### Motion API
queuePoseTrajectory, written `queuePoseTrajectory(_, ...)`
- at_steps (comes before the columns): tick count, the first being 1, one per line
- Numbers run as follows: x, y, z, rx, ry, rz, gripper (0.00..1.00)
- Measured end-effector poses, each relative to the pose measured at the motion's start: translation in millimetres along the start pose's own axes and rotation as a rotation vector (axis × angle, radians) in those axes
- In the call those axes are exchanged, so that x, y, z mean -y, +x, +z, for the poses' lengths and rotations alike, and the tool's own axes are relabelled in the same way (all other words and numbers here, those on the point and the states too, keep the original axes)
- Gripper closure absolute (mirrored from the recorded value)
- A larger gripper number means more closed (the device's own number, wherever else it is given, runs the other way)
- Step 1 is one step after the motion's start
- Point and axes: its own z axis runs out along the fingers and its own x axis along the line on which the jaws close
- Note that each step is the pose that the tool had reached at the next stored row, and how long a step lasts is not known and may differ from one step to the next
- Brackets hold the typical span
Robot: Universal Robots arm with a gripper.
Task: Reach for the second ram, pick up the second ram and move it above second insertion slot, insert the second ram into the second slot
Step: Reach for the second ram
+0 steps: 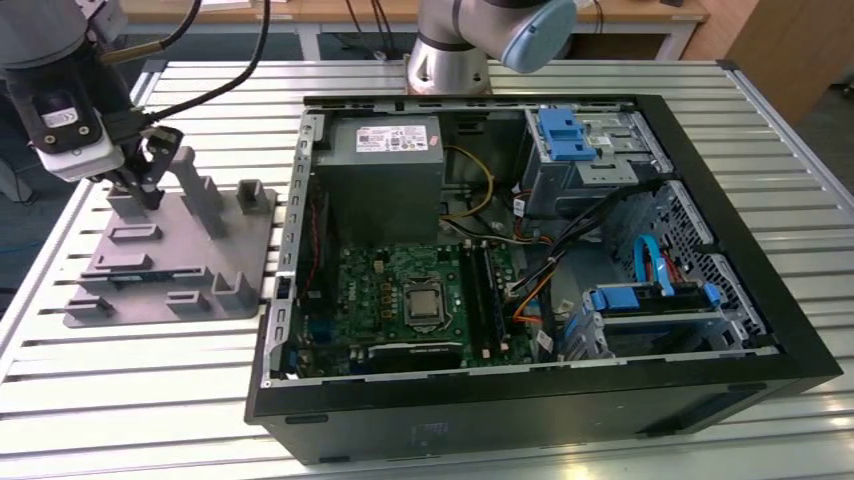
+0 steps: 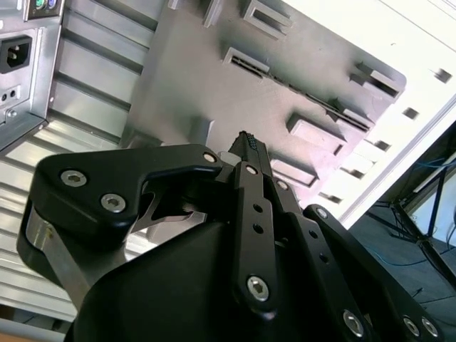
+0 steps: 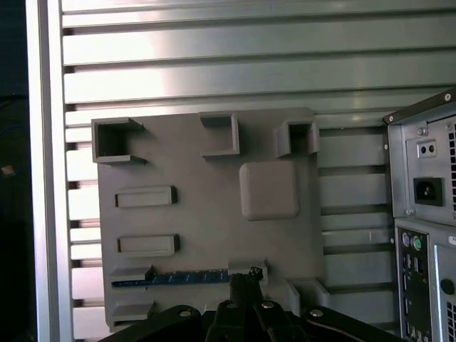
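A robot arm's tool (image 3: 246,279) hangs over a grey moulded holder tray (image 1: 200,255) that lies on a slatted metal counter (image 1: 134,390), to the exterior view's left of an open desktop computer case (image 1: 534,425). The second ram (image 3: 178,277) stands on its long edge in a shallow slot of that tray, on the side nearer the camera in the exterior view. In the first wrist view it appears as a long, very thin dark blue strip, seen edge-on from above. Its chips and label cannot be made out from this angle. The tool's tip lines up over one end of the strip, next to a small grey block of the tray. It does not touch the stick, and in the exterior view it seems to be raised above the tray. The tool looks clenched, its tip narrowed to a single point in both wrist views, with nothing gripped. The stick is judged light and stiff but fragile. It is a thin circuit board that would resist little bending, and its contact edge sits down in the tray. The safest hold looks to be across its two flat faces near the upper edge, towards the middle of its length, so that it lifts level and does not tilt. Inside the case, the green motherboard (image 1: 400,290) lies exposed.
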Motion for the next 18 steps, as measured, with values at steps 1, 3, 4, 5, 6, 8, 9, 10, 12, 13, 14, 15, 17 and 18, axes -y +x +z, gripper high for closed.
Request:
queuePoseTrajectory(1, 0.2, 0.3, 1.5, 0.0, 0.0, 0.0, 0.9)
queuePoseTrajectory(3, 0.5, 0.9, 4.4, 0.0001, 0.0, 0.0, 0.9)
queuePoseTrajectory(4, 0.6, 1.1, 5.8, 0.0001, 0.0, 0.0, 0.9)
queuePoseTrajectory(5, 0.8, 1.4, 7.2, 0.0, 0.0, 0.0, 0.9)
queuePoseTrajectory(6, 0.9, 1.7, 8.5, 0.0, 0.0, 0.0, 0.9)
queuePoseTrajectory(8, 1.2, 2.2, 11.2, 0.0, 0.0, 0.0, 0.9)
queuePoseTrajectory(9, 1.3, 2.5, 12.5, 0.0, 0.0, 0.0, 0.9)
queuePoseTrajectory(10, 1.5, 2.7, 13.7, -0.0001, 0.0001, 0.0, 0.9)
queuePoseTrajectory(12, 1.7, 3.3, 16.4, 0.0001, -0.0001, 0.0, 0.9)
queuePoseTrajectory(13, 1.8, 3.5, 17.7, 0.0, 0.0, 0.0, 0.9)
queuePoseTrajectory(14, 1.9, 3.7, 19.1, 0.0, 0.0, 0.0, 0.9)
queuePoseTrajectory(15, 2.0, 3.9, 20.7, 0.0, 0.0, 0.0, 0.9)
queuePoseTrajectory(17, 2.3, 4.3, 24.1, 0.0, 0.0, 0.0, 0.9)
queuePoseTrajectory(18, 2.4, 4.6, 25.7, 0.0, 0.0, 0.0, 0.9)
